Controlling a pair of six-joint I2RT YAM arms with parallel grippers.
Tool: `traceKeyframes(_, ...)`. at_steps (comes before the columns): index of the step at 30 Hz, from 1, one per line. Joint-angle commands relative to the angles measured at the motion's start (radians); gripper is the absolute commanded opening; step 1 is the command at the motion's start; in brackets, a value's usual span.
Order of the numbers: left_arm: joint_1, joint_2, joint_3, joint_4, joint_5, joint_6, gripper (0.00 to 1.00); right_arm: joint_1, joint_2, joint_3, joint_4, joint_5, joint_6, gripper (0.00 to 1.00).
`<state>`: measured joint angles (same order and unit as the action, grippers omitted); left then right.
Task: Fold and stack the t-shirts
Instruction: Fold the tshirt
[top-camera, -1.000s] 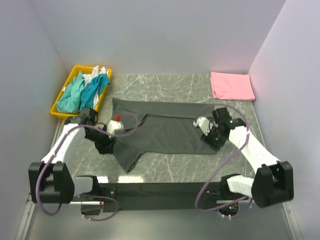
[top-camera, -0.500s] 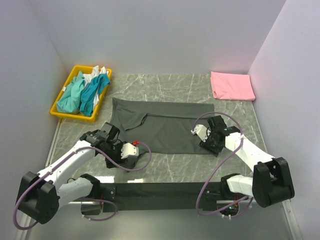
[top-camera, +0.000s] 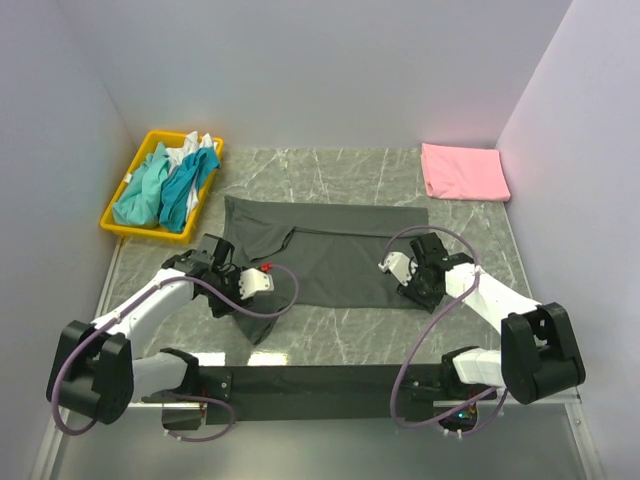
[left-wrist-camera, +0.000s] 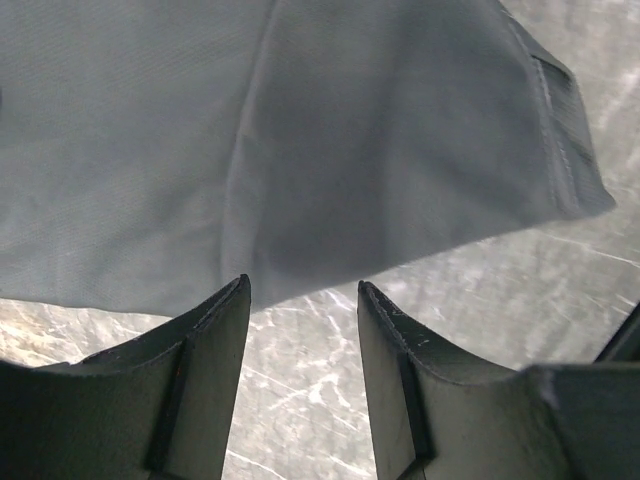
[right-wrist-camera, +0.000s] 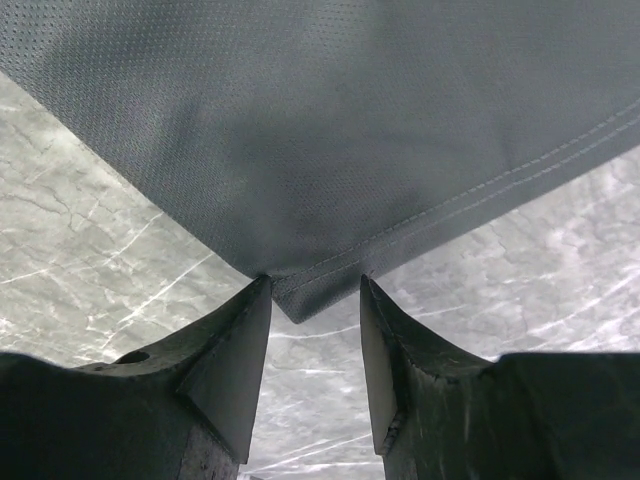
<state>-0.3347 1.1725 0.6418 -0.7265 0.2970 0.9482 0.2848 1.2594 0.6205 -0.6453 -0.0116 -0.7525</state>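
Now the dark grey t-shirt (top-camera: 330, 255) lay flat, its far side already folded inward, on the middle of the marble table (top-camera: 345, 335), with its long side going from left to right and one sleeve pointing toward the near left. The left claw (left-wrist-camera: 303, 290) was low over the table at the near left edge of this shirt; its two fingers (left-wrist-camera: 215, 320) were spread, bare marble showed between them, and the cloth edge lay just beyond their tips, not pinched. The right claw (right-wrist-camera: 315, 285) was at the near right corner of the same shirt. Its fingers were also spread, and the hemmed corner of the cloth lay just at the gap between the tips, with nothing squeezed. The pink t-shirt (top-camera: 463, 171) was folded in the far right corner of the table, well apart from the grey one. The teal t-shirts (top-camera: 160, 185) and a white one (top-camera: 190, 148) were crumpled together in the yellow tray (top-camera: 125, 230) at the far left.
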Motion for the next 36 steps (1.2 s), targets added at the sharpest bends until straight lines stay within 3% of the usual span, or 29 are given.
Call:
traceKeyframes(1, 0.011, 0.015, 0.041, 0.052, 0.013, 0.001, 0.53, 0.013, 0.017, 0.002, 0.016, 0.001, -0.004, 0.47)
traceKeyframes(10, 0.092, 0.041, 0.099, -0.011, 0.070, 0.020, 0.52, 0.011, -0.140, 0.015, -0.085, -0.028, -0.057, 0.49)
traceKeyframes(18, 0.114, 0.079, 0.111, -0.027, 0.090, 0.037, 0.48, 0.014, -0.028, 0.007, -0.016, -0.018, -0.059, 0.47)
traceKeyframes(27, 0.085, 0.081, 0.021, -0.002, 0.045, 0.107, 0.45, 0.030, 0.024, -0.022, 0.032, -0.002, -0.054, 0.31)
traceKeyframes(30, 0.053, 0.093, -0.011, 0.048, 0.016, 0.101, 0.45, 0.028, 0.031, -0.024, 0.035, -0.001, -0.050, 0.22)
traceKeyframes(32, 0.039, 0.104, -0.022, 0.068, 0.002, 0.098, 0.45, 0.030, 0.034, -0.024, 0.033, -0.001, -0.050, 0.12)
traceKeyframes(33, 0.030, 0.117, -0.030, 0.093, -0.005, 0.095, 0.43, 0.028, 0.035, -0.022, 0.033, -0.001, -0.048, 0.01)
traceKeyframes(36, 0.025, 0.162, -0.033, 0.116, -0.035, 0.100, 0.37, 0.030, 0.037, -0.021, 0.033, -0.002, -0.047, 0.00)
